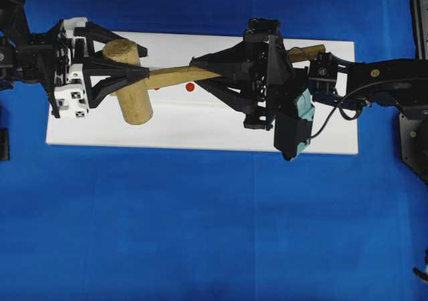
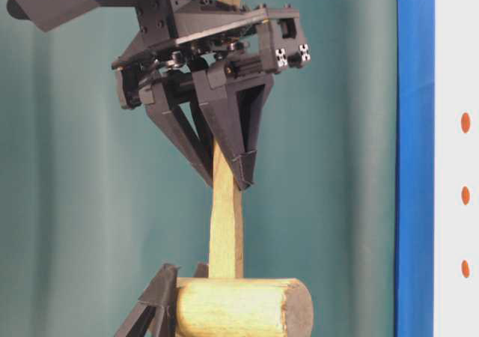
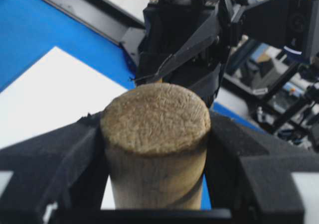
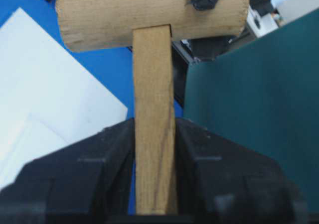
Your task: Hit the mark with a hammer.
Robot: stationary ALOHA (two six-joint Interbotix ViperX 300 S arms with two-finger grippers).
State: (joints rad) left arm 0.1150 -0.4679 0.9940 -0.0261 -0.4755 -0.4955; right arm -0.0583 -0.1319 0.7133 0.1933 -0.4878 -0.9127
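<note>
Above the white board (image 1: 200, 130) on the blue tabletop (image 1: 200, 234), the hammer (image 1: 167, 79) hangs lengthwise between two arms. The right pincer (image 1: 204, 73) is clamped tight on the flat handle — both fingers (image 4: 104, 164) press its sides. The left pincer (image 1: 130, 77) straddles the thick cylindrical head, its padded fingers (image 3: 55, 159) against either side — a grip there looks made. A red mark (image 1: 190, 86) lies beneath the handle.
</note>
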